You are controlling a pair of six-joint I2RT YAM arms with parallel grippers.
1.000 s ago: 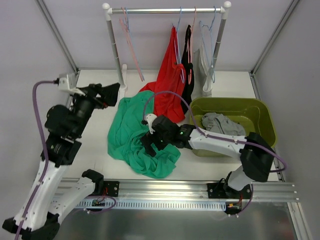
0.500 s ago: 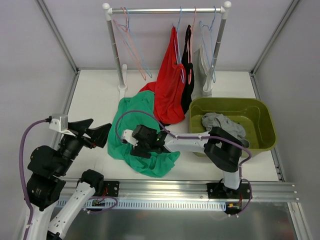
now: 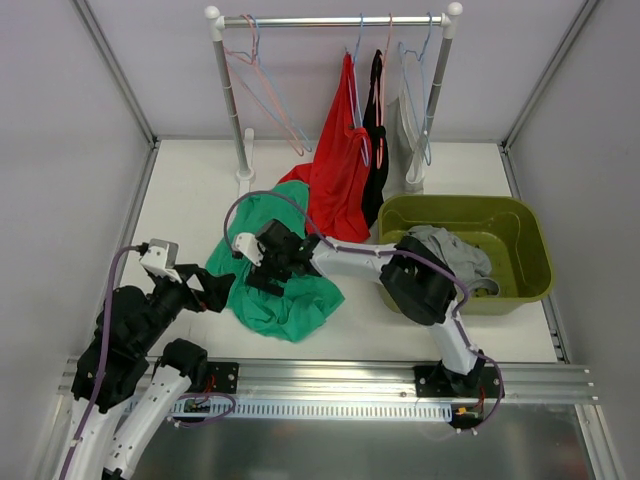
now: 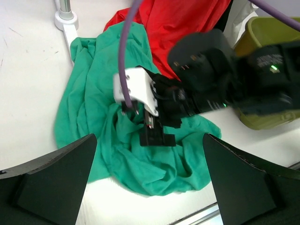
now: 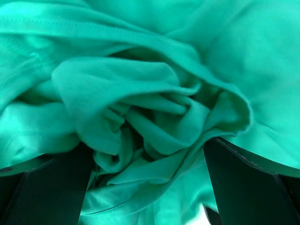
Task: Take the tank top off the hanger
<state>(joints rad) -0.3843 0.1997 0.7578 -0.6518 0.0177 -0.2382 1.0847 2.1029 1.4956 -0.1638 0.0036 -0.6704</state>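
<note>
**Tech 1:** Confirmed position of the green tank top [image 3: 285,300]?

**Tech 2:** Confirmed. Lay off any hanger, crumpled in a heap on the counter [image 3: 190,190] in front of the rack [image 3: 232,100], nearer its left post. Touched the red tank top [image 3: 340,180] on the side facing the rack.

**Tech 1:** Checked the right fingers [image 5: 248,183]?

**Tech 2:** Checked. Stood spread wide, released, and pressed down into the heap with a bunched fold between them. Clamped nothing.

**Tech 1:** And the left fingers [image 4: 49,185]?

**Tech 2:** Likewise spread wide and released. Hovered at the heap's left edge, on the side away from the rack, and pointed toward the right fingers. Held nothing. Did not touch the cloth.

**Tech 1:** Logged anything else around the rack?

**Tech 2:** Found the red tank top hanging on the right half of the rail, with its lower part draped onto the counter. Found a black garment [image 3: 376,150] hanging just beside it, toward the right post. Saw a bare pink and a bare blue hanger on the left half of the rail. Noted an olive bin [image 3: 530,240] in front of the right post, with grey cloth [image 3: 450,250] inside.
</note>
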